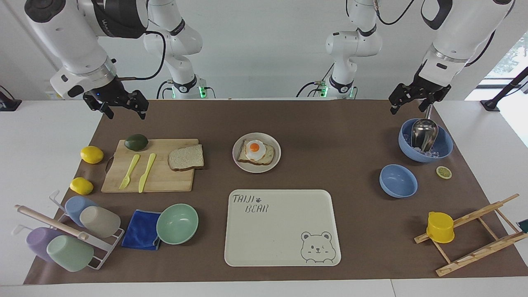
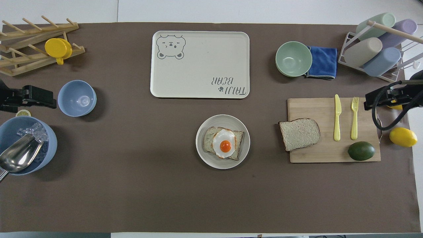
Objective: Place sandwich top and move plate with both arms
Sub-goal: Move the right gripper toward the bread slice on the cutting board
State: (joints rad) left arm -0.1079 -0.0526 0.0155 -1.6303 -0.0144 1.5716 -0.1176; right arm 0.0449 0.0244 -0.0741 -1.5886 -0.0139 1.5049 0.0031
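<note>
The sandwich top (image 1: 186, 157) (image 2: 300, 134), a speckled bread slice, lies flat on the wooden cutting board (image 1: 165, 181) at its edge toward the plate. The cream plate (image 1: 277, 146) (image 2: 201, 152) sits mid-table and carries a toast slice with a fried egg (image 1: 255, 148) (image 2: 225, 142). My right gripper (image 1: 126, 112) (image 2: 368, 104) hangs open and empty over the mat's edge, above the board's end of the table. Over the blue ice bowl (image 1: 445, 142) my left gripper (image 1: 408, 108) (image 2: 49, 99) is also open and empty. Neither touches anything.
The board also holds an avocado (image 1: 136, 142), a yellow fork and a yellow knife; two lemons (image 1: 91, 154) lie beside it. Farther from the robots are the bear tray (image 1: 282, 227), a mint bowl (image 1: 177, 223), a blue cloth and a cup rack (image 1: 66, 235). A small blue bowl (image 1: 398, 180), a lemon slice and a wooden rack with a yellow cup (image 1: 440, 227) sit at the left arm's end.
</note>
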